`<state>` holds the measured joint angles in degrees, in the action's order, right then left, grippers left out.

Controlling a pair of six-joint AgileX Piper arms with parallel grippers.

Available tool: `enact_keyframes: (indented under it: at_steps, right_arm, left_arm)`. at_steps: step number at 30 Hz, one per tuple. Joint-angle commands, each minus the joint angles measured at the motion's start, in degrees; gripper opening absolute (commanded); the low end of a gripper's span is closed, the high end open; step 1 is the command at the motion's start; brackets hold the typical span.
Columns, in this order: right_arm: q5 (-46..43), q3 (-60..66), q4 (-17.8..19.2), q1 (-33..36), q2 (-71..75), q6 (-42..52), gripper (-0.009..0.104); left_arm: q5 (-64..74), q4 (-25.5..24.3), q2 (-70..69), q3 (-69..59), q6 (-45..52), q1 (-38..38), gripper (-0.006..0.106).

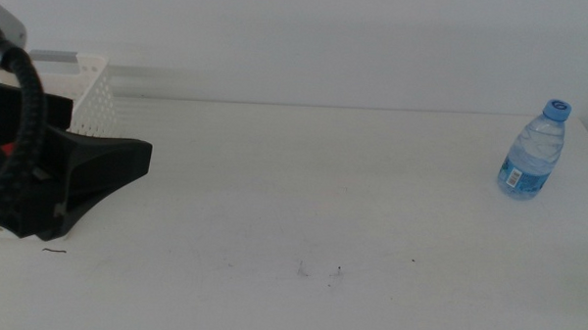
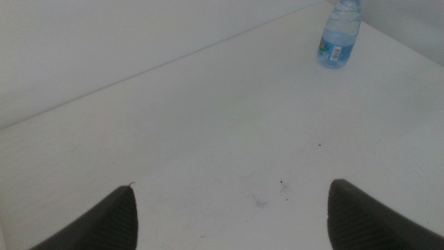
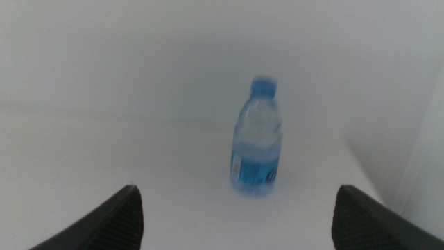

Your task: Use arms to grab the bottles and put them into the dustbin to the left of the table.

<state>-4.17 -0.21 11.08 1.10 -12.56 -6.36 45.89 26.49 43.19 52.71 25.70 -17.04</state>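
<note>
middle view: water bottle stands upright at the table's far right; left gripper by the dustbin. left wrist: jaws spread, empty. right wrist: right gripper spread, facing the bottle; probably light, slick, best taken mid-body.

A bare robot test bench, lab-like: plain white table against a blank white wall, black cabled arm mounted at its side
</note>
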Motion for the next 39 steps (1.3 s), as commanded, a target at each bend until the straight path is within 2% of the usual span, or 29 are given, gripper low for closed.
enact_keyframes:
  at_steps: [1, 9, 16, 21, 24, 29, 35, 39]
  right_arm:
    - [-6.1, 0.2, 1.0, -0.5, -8.8, 1.8, 0.092]
    - [-33.5, 0.2, -0.2, -0.5, -41.4, 3.4, 0.092]
    - [-53.2, 0.2, -0.9, -0.5, -56.9, 3.3, 0.092]
    - [-60.5, 0.2, -1.6, -0.5, -64.0, 4.0, 0.092]
    - [-64.7, 0.2, -5.9, -0.5, -67.3, 4.0, 0.092]
    - [-64.9, -1.6, -12.8, -0.5, -73.3, 3.4, 0.092]
    - [-65.8, -9.2, -13.5, -0.5, -83.8, 5.7, 0.092]
    - [-65.8, -15.8, -16.0, -0.5, -90.3, 6.9, 0.092]
  left_arm:
    - [-0.9, 0.0, -0.3, 0.0, -0.5, -0.2, 0.094]
    - [-0.9, 0.0, -0.3, 0.0, -0.5, -0.2, 0.094]
    - [-0.9, -0.1, -0.3, 0.0, -0.5, -0.2, 0.094]
    - [-0.9, -0.1, -0.3, 0.0, -0.5, -0.2, 0.094]
    - [-0.9, -0.1, -0.3, 0.0, -0.5, -0.2, 0.094]
    - [-0.9, -0.1, -0.3, 0.0, -0.5, -0.2, 0.094]
    - [-0.9, -0.1, -0.3, 0.0, -0.5, -0.2, 0.094]
    - [-0.9, -0.1, -0.3, 0.0, -0.5, -0.2, 0.094]
